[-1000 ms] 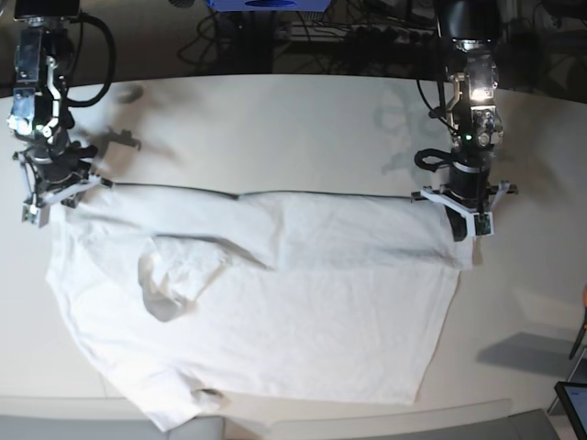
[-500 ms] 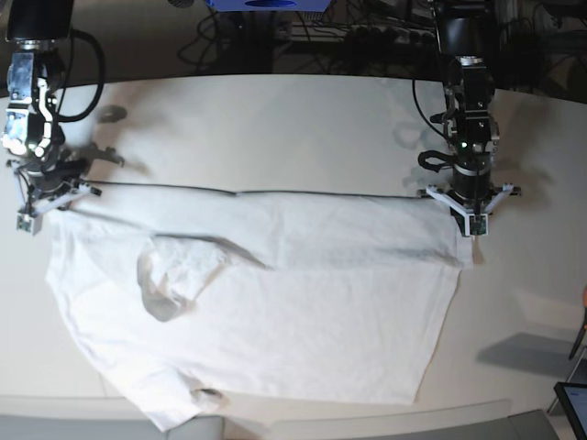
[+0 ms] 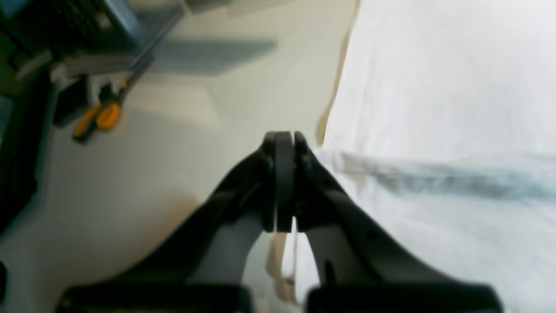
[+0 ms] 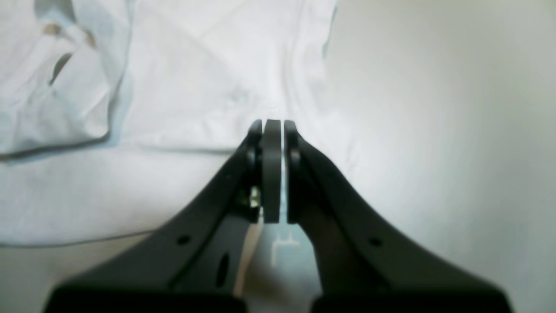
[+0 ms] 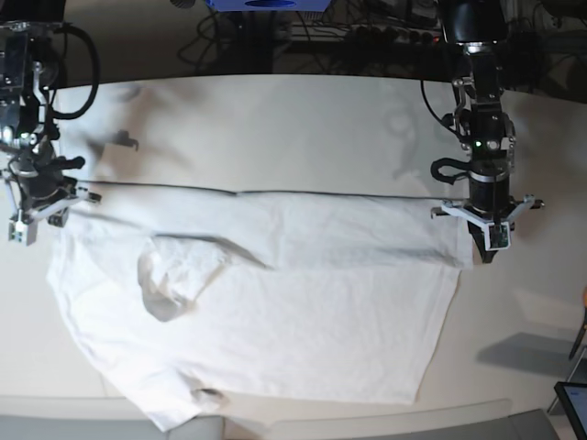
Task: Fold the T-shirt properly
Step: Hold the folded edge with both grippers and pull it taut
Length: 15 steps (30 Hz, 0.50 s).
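T-shirt (image 5: 275, 312) spread flat on surface (image 5: 275, 119), filling near half, far portion doubled over toward near edge. Fold line runs straight between both arms. Left gripper (image 5: 488, 240) closed, empty, above fold end near right edge. Right gripper (image 5: 27, 220) closed, empty, above other fold end near left edge; cloth visible below jaws in wrist view. Judgement: neither end held, shirt lying still on surface. Sleeve bunched under fold, left side. No containers in view.
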Available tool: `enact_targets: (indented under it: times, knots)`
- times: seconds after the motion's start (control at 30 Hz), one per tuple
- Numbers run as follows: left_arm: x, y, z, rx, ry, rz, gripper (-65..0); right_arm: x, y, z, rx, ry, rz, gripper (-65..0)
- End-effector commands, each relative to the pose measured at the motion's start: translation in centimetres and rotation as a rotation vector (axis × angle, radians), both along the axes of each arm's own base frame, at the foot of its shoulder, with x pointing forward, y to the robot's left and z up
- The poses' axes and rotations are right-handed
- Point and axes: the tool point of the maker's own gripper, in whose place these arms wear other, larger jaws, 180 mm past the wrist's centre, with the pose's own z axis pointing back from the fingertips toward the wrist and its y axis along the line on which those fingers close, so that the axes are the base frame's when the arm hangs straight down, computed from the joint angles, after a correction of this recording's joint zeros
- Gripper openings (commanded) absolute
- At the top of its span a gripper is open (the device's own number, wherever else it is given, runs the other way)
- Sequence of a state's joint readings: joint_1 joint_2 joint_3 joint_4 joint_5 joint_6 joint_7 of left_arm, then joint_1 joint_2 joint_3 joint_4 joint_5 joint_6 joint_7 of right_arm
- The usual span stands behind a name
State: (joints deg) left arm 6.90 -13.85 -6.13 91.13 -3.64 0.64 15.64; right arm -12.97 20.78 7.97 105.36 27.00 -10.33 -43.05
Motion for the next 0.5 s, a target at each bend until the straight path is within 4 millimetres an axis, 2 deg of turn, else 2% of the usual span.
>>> enact_targets:
  times: [0.0, 0.07, 0.2, 0.37, 0.47]
  knots:
    - [0.2, -0.4, 0.3, -0.007, -0.011, 0.000, -65.0, 0.7, 0.2, 1.0, 0.002, -0.038, 0.003, -63.8]
    - [0.1, -0.9, -0.8, -0.028, 0.010, 0.002, -65.0, 0.8, 0.6, 0.3, 0.022, -0.026, -0.002, -63.8]
    - [0.1, -1.8, -3.2, -0.082, 0.054, 0.024, -65.0, 0.9, 0.2, -1.4, 0.043, 0.012, -0.030, -63.8]
    - [0.0, -1.8, -6.9, -0.101, 0.146, 0.030, -65.0, 0.7, -0.5, -3.3, 0.053, 0.061, -0.055, -63.8]
    - [-0.2, -1.1, -8.2, -0.104, 0.180, 0.046, -65.0, 0.4, -1.5, -4.2, 0.046, 0.089, -0.075, -63.8]
